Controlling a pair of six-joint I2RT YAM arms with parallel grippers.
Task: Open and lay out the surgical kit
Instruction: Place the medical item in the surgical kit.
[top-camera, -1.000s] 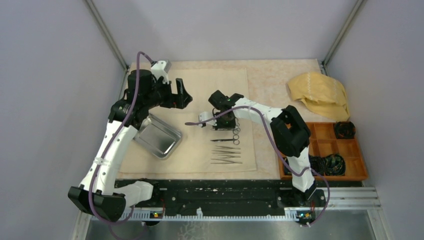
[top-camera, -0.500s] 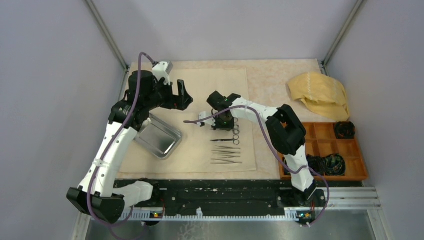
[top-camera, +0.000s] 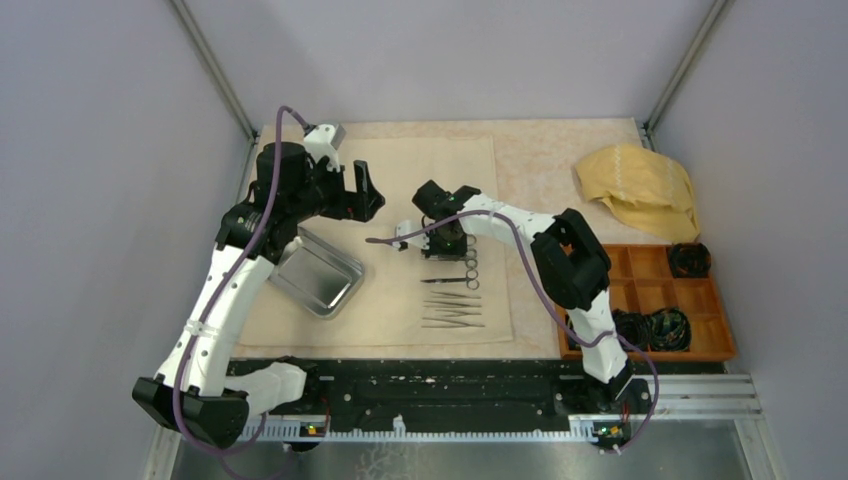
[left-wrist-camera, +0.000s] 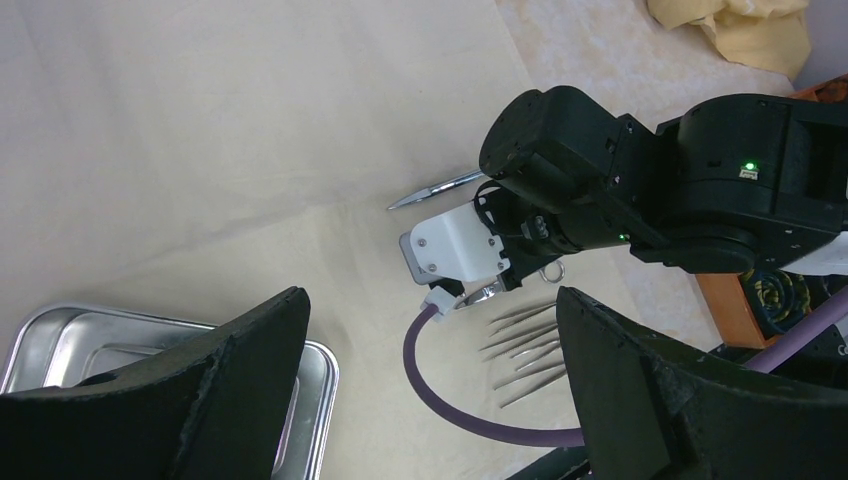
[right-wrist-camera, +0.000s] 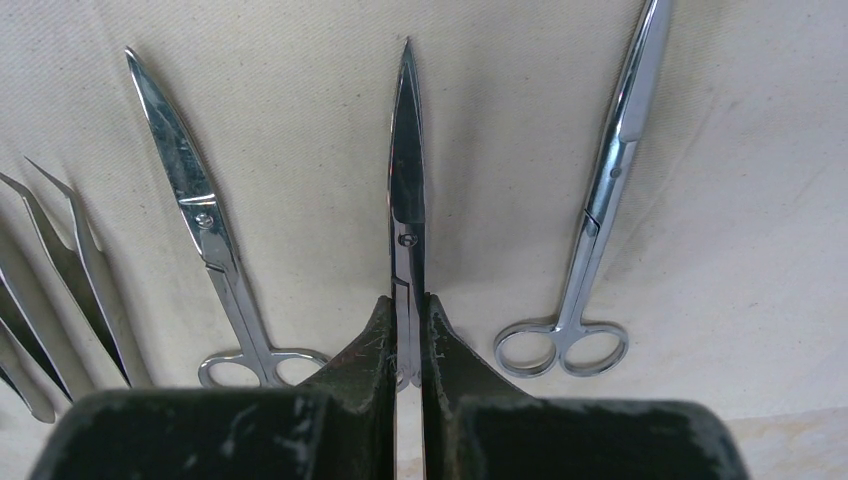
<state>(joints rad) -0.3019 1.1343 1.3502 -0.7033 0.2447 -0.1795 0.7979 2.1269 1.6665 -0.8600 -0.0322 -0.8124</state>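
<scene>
Cream cloth sheet (top-camera: 420, 170) lies flat; right gripper (right-wrist-camera: 407, 305) clenched on scissors (right-wrist-camera: 406, 150) held between its jaws; left gripper (left-wrist-camera: 430, 300) released.

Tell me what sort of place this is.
Likely a robotics test cell, not an operating room: plain grey walls enclose the table, two arms are bolted to a black rail, and an orange compartment box of coils sits near the scissors.

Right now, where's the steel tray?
Top view: the steel tray sits on the left edge of the cream cloth, partly under the left arm, left of the tweezers.
</scene>
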